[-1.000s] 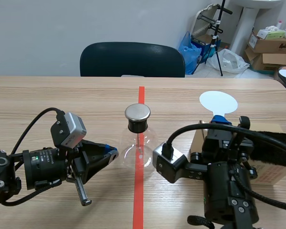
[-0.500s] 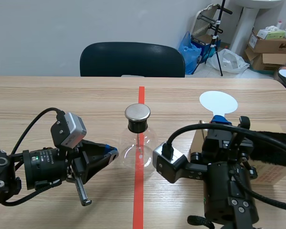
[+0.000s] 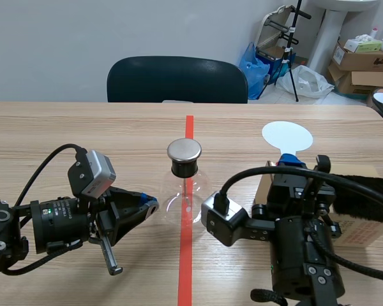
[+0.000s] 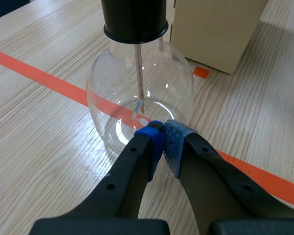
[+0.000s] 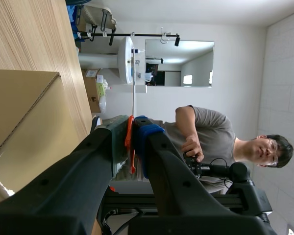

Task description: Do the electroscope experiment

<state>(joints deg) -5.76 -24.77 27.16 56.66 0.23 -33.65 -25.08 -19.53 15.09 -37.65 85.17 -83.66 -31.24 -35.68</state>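
The electroscope, a clear round glass flask, stands mid-table right on the orange-red tape line, w/ a black stopper in its neck and a flat metal cap on top. A thin rod hangs from the stopper down inside the glass.

The L gripper lies low, just beside the flask's lower wall on the robot's left. The wrist view shows its blue pads pressed together w/ nothing btwn them; whether the tips actually touch the glass can't be told.

The R gripper stands raised on the robot's right, well apart from the flask. Its fingers are clamped on a thin orange strip, and a white disc stands up just above them.

Under and behind that arm sits a cardboard box w/ a patch of black fur on top. A dark chair faces the table's far edge. A person in a grey T-shirt shows in the R wrist view.
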